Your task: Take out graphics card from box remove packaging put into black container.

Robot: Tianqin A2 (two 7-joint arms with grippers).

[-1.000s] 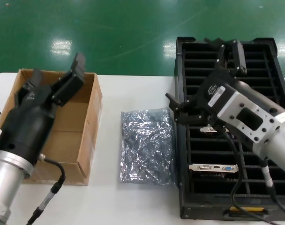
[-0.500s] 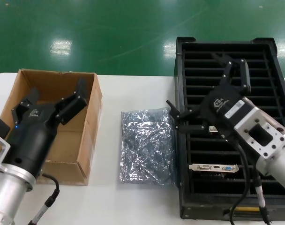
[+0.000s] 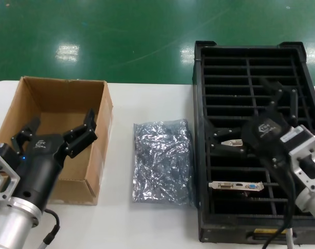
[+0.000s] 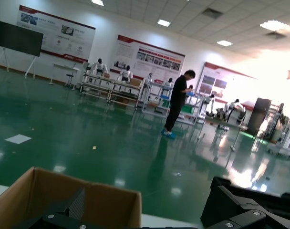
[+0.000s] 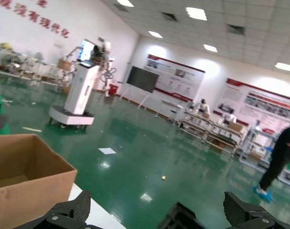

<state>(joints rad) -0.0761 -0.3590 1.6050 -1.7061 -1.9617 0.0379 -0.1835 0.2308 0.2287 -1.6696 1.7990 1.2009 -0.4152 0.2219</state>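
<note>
On the white table [image 3: 147,228] the cardboard box [image 3: 103,129] sits at the robot's left, its top open and its inside showing only bare brown walls and floor. The left gripper [image 3: 58,129] hangs over the near part of that box with its two black fingers spread wide and nothing between them. In the left wrist view the far wall of the box [image 4: 102,205] shows low down, with the gripper's finger bases at the bottom edge.

Between the box and the crate, the crinkly silver bag [image 3: 162,162] lies flat on the table, its right edge just beside the crate wall.

The black crate [image 3: 199,67] stands at the robot's right, its slats forming two columns of narrow slots. One graphics card [image 3: 236,185] stands in a slot of the near left column, its silver bracket with white, black and blue ports facing up. A second bracket [image 3: 231,141] shows in a slot farther back, right by the lower finger of the right gripper [image 3: 251,116]. That gripper hovers over the middle of the crate, fingers wide apart, gripping nothing.
</note>
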